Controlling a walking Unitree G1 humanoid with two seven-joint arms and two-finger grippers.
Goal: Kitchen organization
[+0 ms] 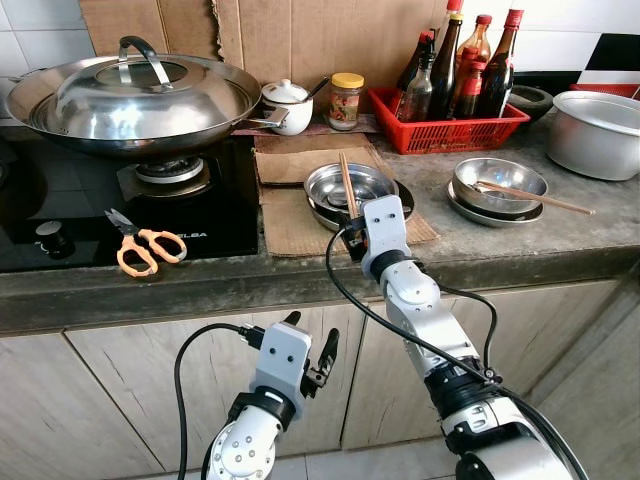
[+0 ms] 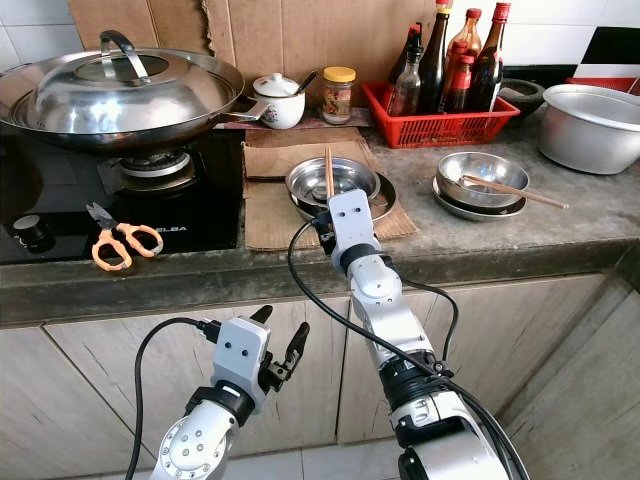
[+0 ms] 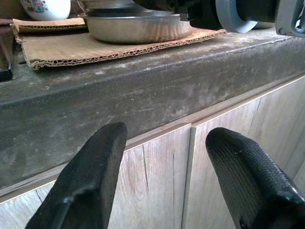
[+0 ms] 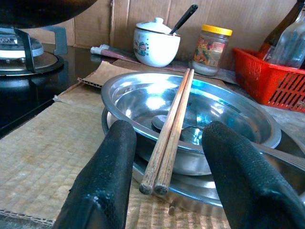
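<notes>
Home kitchen. Black glass gas hob [image 1: 120,215] set into grey stone counter [image 1: 500,250], big steel wok [image 1: 130,105] with lid on burner. Red basket [image 1: 445,130] of sauce bottles against tiled wall, jar [image 1: 346,100] and white lidded pot [image 1: 288,105] beside it. Steel bowls [image 1: 345,190] with chopsticks [image 4: 171,129] on cardboard mat, orange scissors [image 1: 145,248] on hob, aluminium pot [image 1: 598,132] at right. Wood-look cupboard doors [image 1: 120,390] below counter.

Chopsticks [image 4: 172,125] lie across the bowl [image 1: 350,186] near the surface's [image 1: 520,245] front edge; wok [image 1: 135,100] far left, bottle basket [image 1: 447,128] along the back edge.
</notes>
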